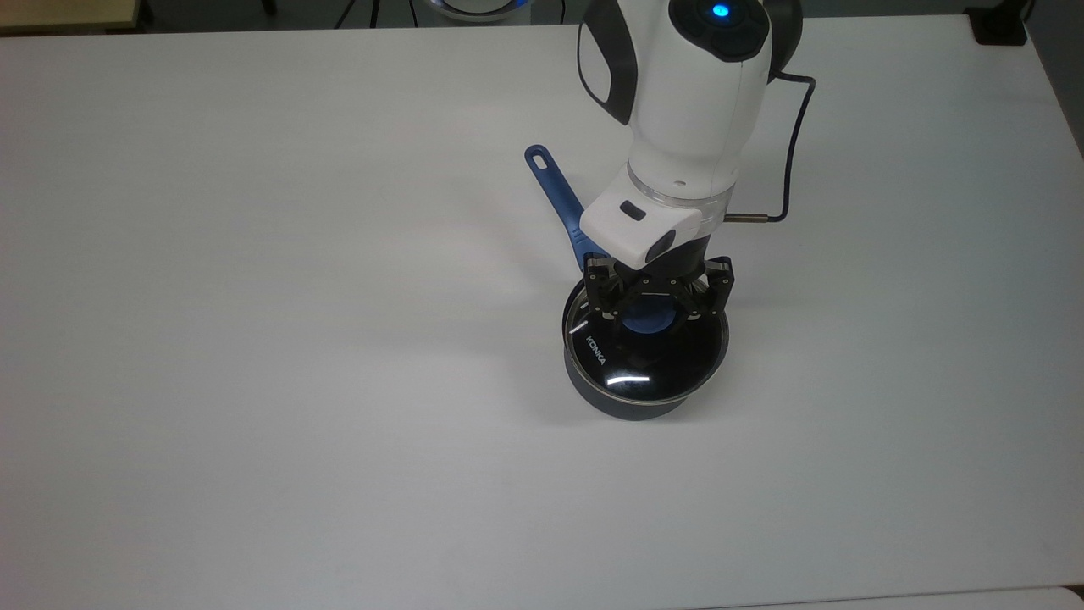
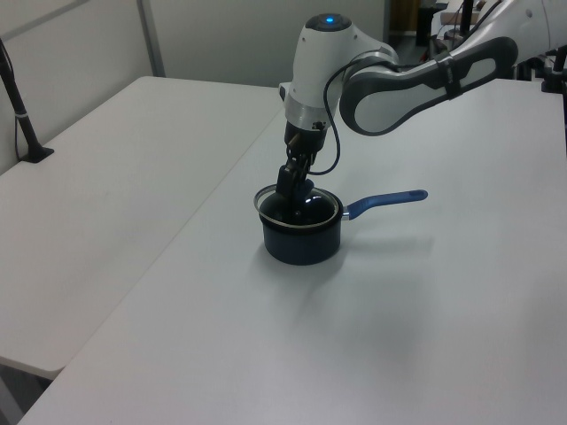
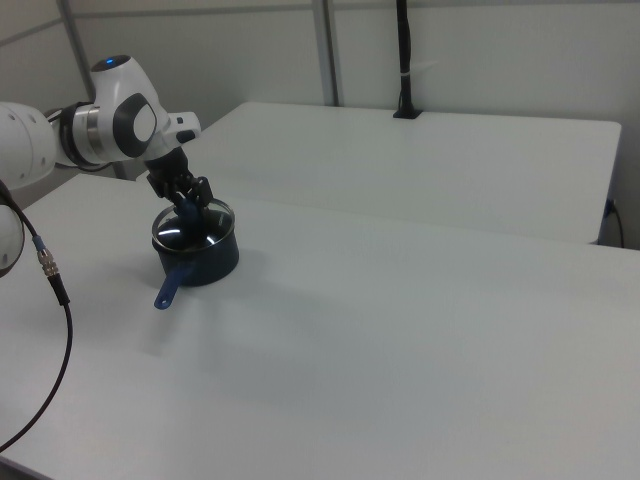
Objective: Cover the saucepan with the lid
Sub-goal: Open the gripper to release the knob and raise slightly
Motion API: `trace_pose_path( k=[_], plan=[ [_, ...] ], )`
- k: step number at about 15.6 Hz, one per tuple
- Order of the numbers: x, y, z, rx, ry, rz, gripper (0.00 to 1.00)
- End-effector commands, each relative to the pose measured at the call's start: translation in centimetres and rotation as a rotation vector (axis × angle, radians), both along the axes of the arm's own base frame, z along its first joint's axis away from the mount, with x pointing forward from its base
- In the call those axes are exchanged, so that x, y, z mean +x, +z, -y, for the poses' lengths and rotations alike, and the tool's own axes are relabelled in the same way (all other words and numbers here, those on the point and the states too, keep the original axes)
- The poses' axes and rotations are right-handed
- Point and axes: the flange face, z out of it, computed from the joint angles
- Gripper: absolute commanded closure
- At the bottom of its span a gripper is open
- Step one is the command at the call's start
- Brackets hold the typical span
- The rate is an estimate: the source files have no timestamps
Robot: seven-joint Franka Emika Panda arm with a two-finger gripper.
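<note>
You have one pan (image 1: 631, 402), one lid (image 1: 648, 360), one arm and one gripper (image 1: 650, 315) to watch, all on a white table (image 1: 254, 339). The pan stands a little toward the top view's right of the table's middle, and its blue handle (image 1: 559, 199) runs up and to the top view's left, ending in a slot hole.

The lid is over the pan's mouth. In the top view you can read the white "KONKA" lettering through the glass and see the blue knob (image 1: 650, 322) between the two black fingers (image 1: 605, 292), which stand either side of it; whether the pads actually press it you cannot tell from here, though the jaws are drawn in narrow around it.

The left view gives you what the top view hides: the lid (image 2: 297, 208) is tilted, its rim lifted clear of the pan (image 2: 301, 243) on the left view's left side and down at the rim on the handle side. The gripper (image 2: 291, 186) reaches down onto it from above.

In the right view the handle (image 3: 168, 290) points toward the camera, and a second table (image 3: 420, 160) shows behind, with a black post (image 3: 402, 60) standing on it. The pan (image 3: 200, 258) and lid (image 3: 190, 225) there sit under the gripper (image 3: 185, 200).
</note>
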Motion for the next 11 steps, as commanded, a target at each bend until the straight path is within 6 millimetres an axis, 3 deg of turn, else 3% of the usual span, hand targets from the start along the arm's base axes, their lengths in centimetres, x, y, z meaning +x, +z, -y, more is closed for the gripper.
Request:
trace_pose_path(
  k=[1,7,11],
  plan=[
    [0.0,0.9,-0.4,-0.022,-0.005,0.022,0.42],
    [-0.4,1.5,-0.2,-0.041,-0.006,-0.004,0.42],
    [-1.1,1.3,-1.3,-0.082,0.023,-0.01,0.4]
  ],
)
